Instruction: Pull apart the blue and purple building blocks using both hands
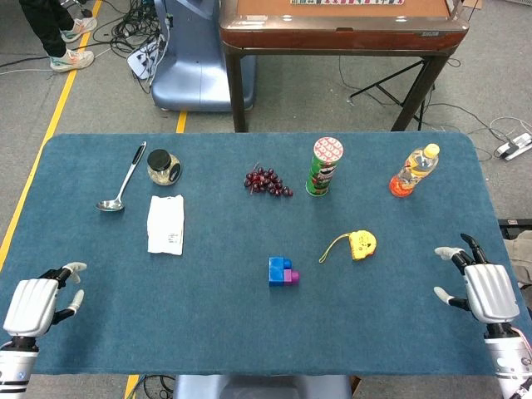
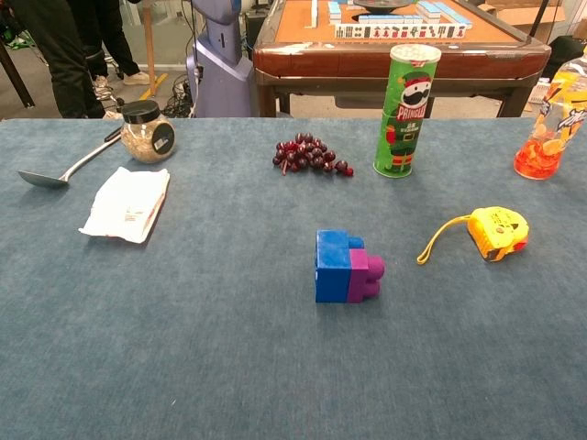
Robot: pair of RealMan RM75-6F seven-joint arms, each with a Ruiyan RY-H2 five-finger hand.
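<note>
head view | left hand (image 1: 33, 305) empty, fingers apart | right hand (image 1: 486, 290) likewise | blocks (image 1: 283, 272) joined

Joined blocks (image 1: 283, 272) on the surface (image 1: 249, 332), midway between left hand (image 1: 37, 304) and right hand (image 1: 486, 288), well apart from both. Tape measure (image 1: 362, 244) nearer right hand; packet (image 1: 165, 224), ladle (image 1: 120, 183) and jar (image 1: 163, 167) beyond left hand. Grapes (image 1: 268, 181), can (image 1: 325, 167) and bottle (image 1: 413, 171) along the far side.

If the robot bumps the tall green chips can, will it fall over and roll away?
Probably. The chips can stands upright, tall and narrow on a small base, so a push near its top would likely tip it. Once on its side, its round shape would likely let it roll, though the cloth-covered table might slow it. It may be light, but whether it is full cannot be seen.
</note>
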